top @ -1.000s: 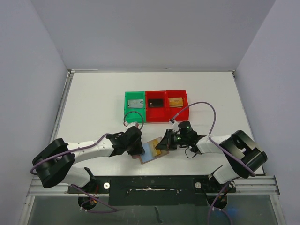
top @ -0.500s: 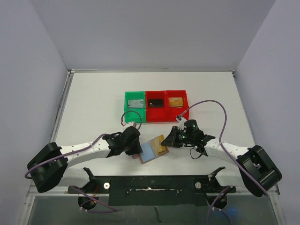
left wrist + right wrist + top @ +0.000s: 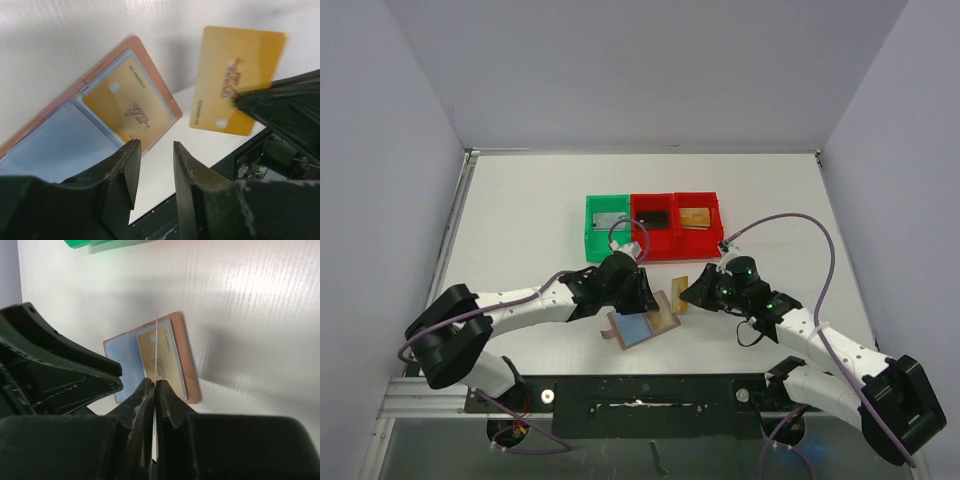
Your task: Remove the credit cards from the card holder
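The brown card holder [image 3: 616,338] lies open on the table between the arms, its light-blue lining [image 3: 60,145] facing up. One gold card [image 3: 130,105] still sits in its right pocket. A second gold card [image 3: 235,80] hangs in the air just right of the holder, clear of the pocket, with my right gripper [image 3: 154,385] shut on its right edge. In the right wrist view that held card [image 3: 157,335] shows edge-on. My left gripper [image 3: 156,150] hovers over the holder, its jaws apart with nothing between them.
At the back stand a green bin [image 3: 590,236] with a grey card and two red bins [image 3: 636,238] [image 3: 717,222] holding a dark card and a gold card. The black mounting rail [image 3: 640,392] runs along the near edge.
My right gripper has pulled the gold card out of the holder and moved right with it. My left gripper has come off the holder, shifted right and opened.
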{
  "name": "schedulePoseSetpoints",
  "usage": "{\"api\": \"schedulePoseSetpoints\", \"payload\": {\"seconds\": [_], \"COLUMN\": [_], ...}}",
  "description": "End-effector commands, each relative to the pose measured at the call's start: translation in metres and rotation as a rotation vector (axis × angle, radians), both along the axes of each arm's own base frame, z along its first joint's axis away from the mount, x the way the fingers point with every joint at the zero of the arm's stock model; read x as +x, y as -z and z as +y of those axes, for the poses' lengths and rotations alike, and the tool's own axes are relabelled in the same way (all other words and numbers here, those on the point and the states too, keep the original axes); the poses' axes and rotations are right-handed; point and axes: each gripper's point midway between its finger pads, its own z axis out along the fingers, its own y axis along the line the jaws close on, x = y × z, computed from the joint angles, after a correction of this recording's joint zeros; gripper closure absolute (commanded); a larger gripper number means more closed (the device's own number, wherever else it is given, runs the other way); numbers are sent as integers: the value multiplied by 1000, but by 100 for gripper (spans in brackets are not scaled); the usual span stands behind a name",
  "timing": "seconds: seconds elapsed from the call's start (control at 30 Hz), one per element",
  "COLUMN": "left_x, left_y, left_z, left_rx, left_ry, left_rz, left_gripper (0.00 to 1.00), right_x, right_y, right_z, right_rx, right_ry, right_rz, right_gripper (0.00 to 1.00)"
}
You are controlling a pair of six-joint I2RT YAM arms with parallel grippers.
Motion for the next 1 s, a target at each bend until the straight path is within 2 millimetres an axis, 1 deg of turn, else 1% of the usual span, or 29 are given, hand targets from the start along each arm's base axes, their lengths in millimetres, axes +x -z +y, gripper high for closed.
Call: {"api": "schedulePoseSetpoints", "payload": {"seconds": [0.0,0.13,0.23,0.33,0.4,0.47,0.53,0.67,0.73,0.77,0.87,0.9,0.97], "left_x": [-3,-10,-19,-24,-26,-25,-23,-16,-11,-9,-2,0,4], "left_y": [4,34,52,56,56,52,44,20,8,2,-16,-21,-35], "left_z": [-21,2,24,40,46,49,45,37,38,40,52,57,69], "left_rx": [-16,86,165,206,210,207,184,124,118,123,138,141,136], "left_ry": [66,14,-12,-33,-45,-51,-52,-45,-52,-55,-78,-87,-102], "left_rz": [14,64,97,100,94,86,68,15,-20,-34,-85,-101,-134], "left_gripper": [69,71,73,74,73,73,73,73,73,72,71,68,59], "right_x": [15,17,21,28,35,41,47,58,63,65,70,71,73], "right_y": [-17,-19,-27,-42,-54,-67,-81,-98,-107,-111,-120,-125,-135], "right_z": [-15,-25,-31,-37,-43,-48,-54,-67,-72,-75,-95,-99,-100], "right_rx": [-31,-55,-64,-81,-97,-117,-141,-223,-265,-284,-334,-336,-323], "right_ry": [92,133,141,155,172,183,197,210,202,209,298,305,267], "right_rz": [-68,-85,-123,-187,-237,-296,-348,-436,-495,-520,-542,-557,-599], "right_gripper": [100,100,100,100,100,100,100,100,100,100,100,100,100]}}
